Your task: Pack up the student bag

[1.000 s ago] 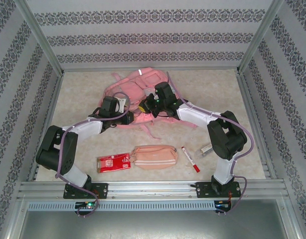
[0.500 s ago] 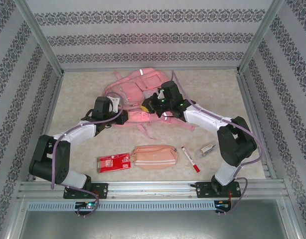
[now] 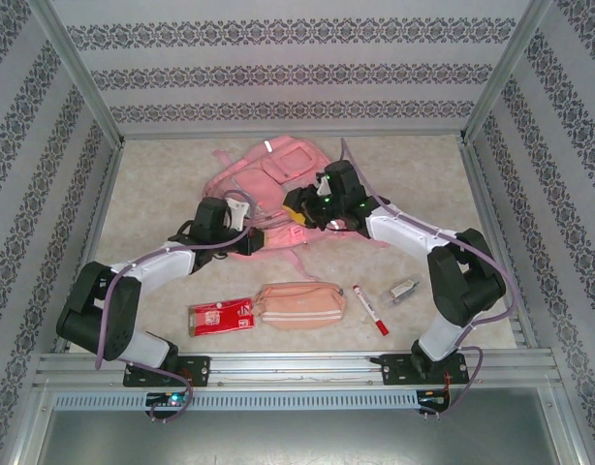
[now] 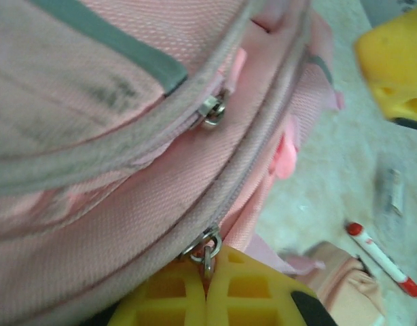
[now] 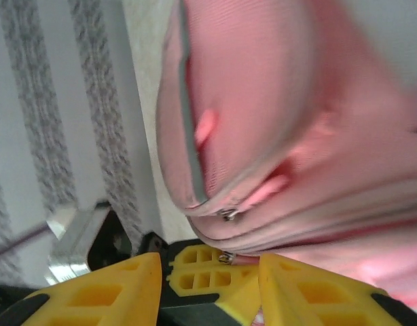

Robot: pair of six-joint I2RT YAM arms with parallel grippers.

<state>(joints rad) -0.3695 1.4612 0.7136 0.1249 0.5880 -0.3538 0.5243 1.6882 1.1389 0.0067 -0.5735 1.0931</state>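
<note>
The student bag [image 3: 268,174] is now drawn rightward, so unzipping is judged begun. A zip pull [image 4: 208,248] is pinched by the left gripper [image 4: 208,288]; the right gripper [image 5: 165,265] is not closed.

Blurred, edge-cropped student bag [image 5: 276,102], right wrist

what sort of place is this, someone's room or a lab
Probably a lab test cell dressed as a room: wallpapered panels in a metal frame, and robot arms bolted to a rail by the student bag.
</note>
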